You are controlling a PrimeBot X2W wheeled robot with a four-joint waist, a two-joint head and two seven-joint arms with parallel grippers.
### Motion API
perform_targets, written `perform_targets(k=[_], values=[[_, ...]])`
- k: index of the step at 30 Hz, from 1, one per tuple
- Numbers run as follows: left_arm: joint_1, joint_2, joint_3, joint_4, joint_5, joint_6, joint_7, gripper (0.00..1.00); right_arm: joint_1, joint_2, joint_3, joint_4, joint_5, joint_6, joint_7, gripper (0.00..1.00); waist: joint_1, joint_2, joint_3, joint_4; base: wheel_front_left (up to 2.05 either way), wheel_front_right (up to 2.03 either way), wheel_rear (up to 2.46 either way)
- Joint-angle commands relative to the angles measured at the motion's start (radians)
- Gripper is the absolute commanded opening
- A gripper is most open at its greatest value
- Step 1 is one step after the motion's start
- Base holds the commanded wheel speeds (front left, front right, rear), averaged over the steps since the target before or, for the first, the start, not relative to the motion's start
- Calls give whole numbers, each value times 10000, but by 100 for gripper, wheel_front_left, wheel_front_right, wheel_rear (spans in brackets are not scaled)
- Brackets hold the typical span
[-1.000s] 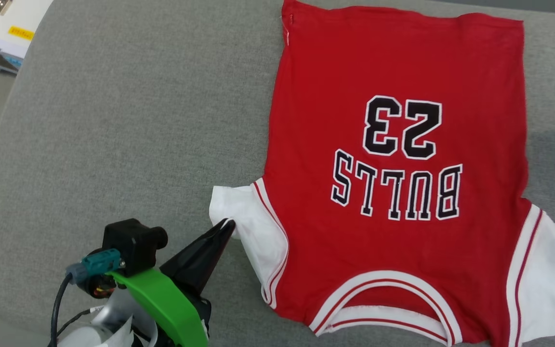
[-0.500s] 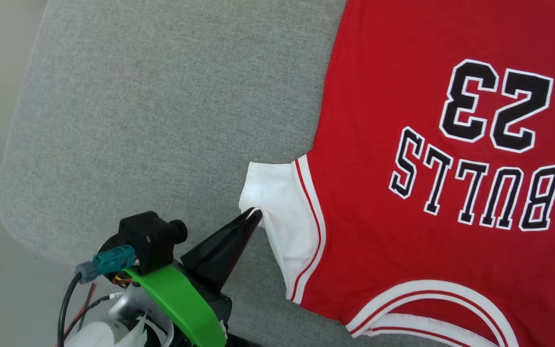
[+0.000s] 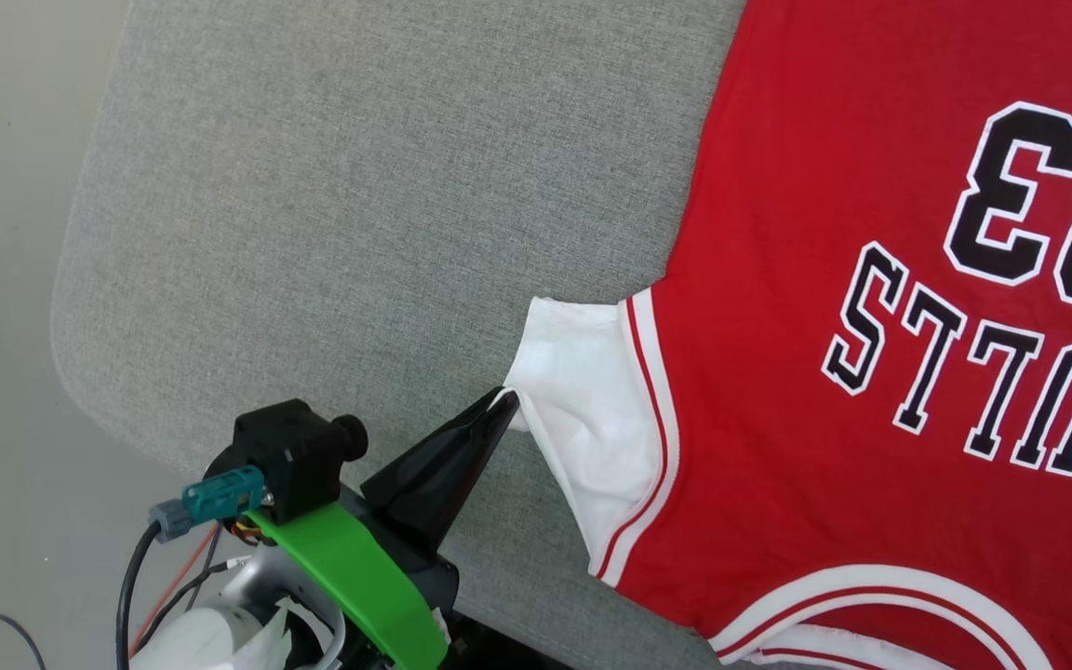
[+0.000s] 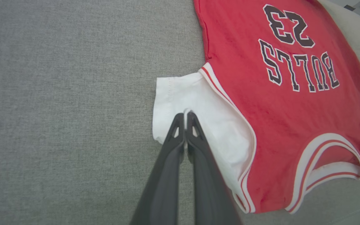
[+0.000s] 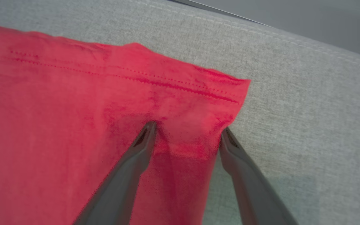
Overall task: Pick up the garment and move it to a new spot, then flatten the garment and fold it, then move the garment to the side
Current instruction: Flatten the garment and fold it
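Red-and-white, one garment (image 3: 824,233) lies on one grey fabric surface (image 3: 359,186).

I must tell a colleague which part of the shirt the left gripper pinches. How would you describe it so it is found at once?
A red garment with black lettering lies on the grey cushion. From its side nearest the left gripper a short sleeve sticks out, pinched at its outer edge. It is plain white, edged by a red-and-white stripe, unlike the red body.
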Motion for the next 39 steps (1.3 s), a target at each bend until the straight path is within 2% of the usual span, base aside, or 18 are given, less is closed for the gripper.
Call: perform_targets(k=[1,10,18,22,28,39], values=[[-208,-74,20,40,22,-73,-72,0,324,161,212,290,114,-6,165,0,-1,0,8,22,0,0,0],[-234,-27,37,219,74,-42,-109,0,628,-170,507,383,383,-6,-237,0,-1,0,-279,-127,0,0,0],[-208,155,184,477,243,146,-154,0,1521,-188,672,550,562,-6,-794,0,-1,0,-1228,-662,0,0,0],[-24,319,329,665,243,424,-81,0,2853,15,621,728,946,-6,-1228,0,-1,0,-2446,-1265,0,0,0],[351,490,505,989,88,669,-76,0,4333,149,839,343,1447,-6,-1436,0,-1,0,-3497,-1960,0,0,0],[789,405,652,1627,-139,792,-455,0,6994,167,495,-1169,2464,-6,-1790,0,-1,0,-4751,-2783,0,0,0]])
